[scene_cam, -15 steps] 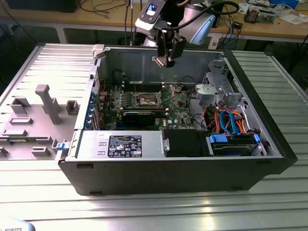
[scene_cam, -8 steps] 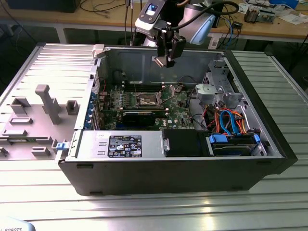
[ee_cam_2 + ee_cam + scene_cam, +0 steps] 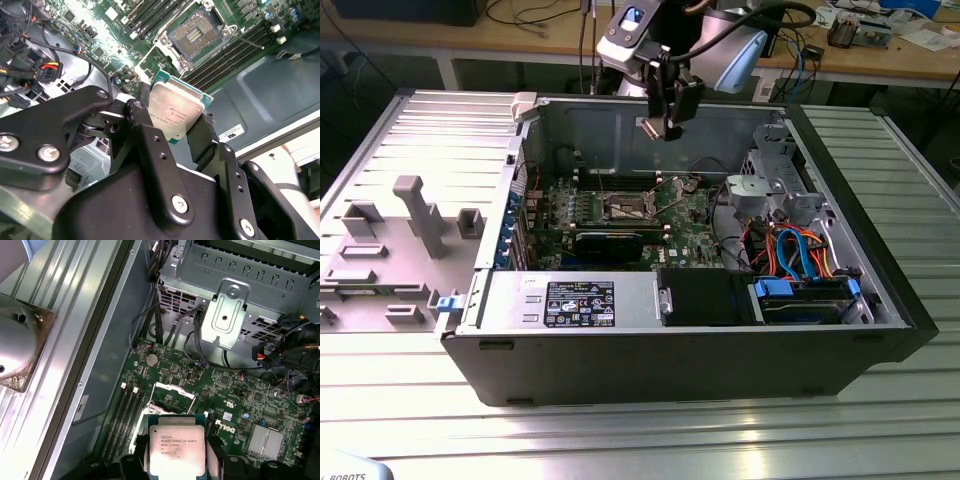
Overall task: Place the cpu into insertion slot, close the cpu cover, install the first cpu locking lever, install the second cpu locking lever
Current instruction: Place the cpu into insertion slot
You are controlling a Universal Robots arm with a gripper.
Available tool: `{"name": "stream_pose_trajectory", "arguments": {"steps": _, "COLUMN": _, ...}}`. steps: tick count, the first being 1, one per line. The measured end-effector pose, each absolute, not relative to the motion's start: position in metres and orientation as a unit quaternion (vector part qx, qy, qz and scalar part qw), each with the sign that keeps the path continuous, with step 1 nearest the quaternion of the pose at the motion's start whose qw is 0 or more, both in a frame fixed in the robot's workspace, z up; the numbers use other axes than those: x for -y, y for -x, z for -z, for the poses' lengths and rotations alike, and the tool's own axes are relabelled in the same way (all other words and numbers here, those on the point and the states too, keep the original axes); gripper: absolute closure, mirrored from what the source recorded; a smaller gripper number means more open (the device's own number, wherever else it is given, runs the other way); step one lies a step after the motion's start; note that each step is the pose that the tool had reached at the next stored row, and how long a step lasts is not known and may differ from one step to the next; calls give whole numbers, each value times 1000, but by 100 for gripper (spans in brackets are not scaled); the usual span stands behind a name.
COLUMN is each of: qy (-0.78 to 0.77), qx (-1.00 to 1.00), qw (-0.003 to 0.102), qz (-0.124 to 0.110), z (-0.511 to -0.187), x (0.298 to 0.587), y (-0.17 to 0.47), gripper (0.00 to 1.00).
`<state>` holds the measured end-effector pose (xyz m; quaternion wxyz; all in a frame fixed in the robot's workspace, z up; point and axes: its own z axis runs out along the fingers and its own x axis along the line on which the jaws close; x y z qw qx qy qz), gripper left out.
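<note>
The pincer [image 3: 671,124] hangs high over the open computer case [image 3: 670,365], which sits on the ribbed metal bench [image 3: 620,440]. It is up by the case's back wall and well clear of the green board [image 3: 698,226].

It is clamped on the chip [image 3: 177,112]. In the second wrist view the black fingers [image 3: 150,140] press on two opposite edges, and the silver-grey top faces back toward the wrist. So the chip is in the air, not seated.

The socket [image 3: 623,208] has a dark centre and a silver rim, and it lies bare and empty amid the board. In the second wrist view the socket [image 3: 195,32] shows its contact field open, with memory slots [image 3: 235,52] just beside it.

In the first wrist view a thin silver frame [image 3: 174,390] stands next to the socket. I judge that to be the cover, swung up out of the way. I can't make out the levers.

From the pincer, the socket lies below and off toward the exterior view's left. There is a drop to close and a sideways gap as well.

The chip is not quite square, so it has a long axis. Its edges look roughly parallel to the socket's rim in the second wrist view. None of the four steps is done.
</note>
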<state>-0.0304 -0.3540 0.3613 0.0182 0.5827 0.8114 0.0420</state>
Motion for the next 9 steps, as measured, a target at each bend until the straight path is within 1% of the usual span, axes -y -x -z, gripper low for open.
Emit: {"name": "stream_pose_trajectory", "arguments": {"steps": 9, "qy": -591, "qx": -805, "qw": 19, "qz": -42, "z": -361, "x": 354, "y": 31, "gripper": 46}}
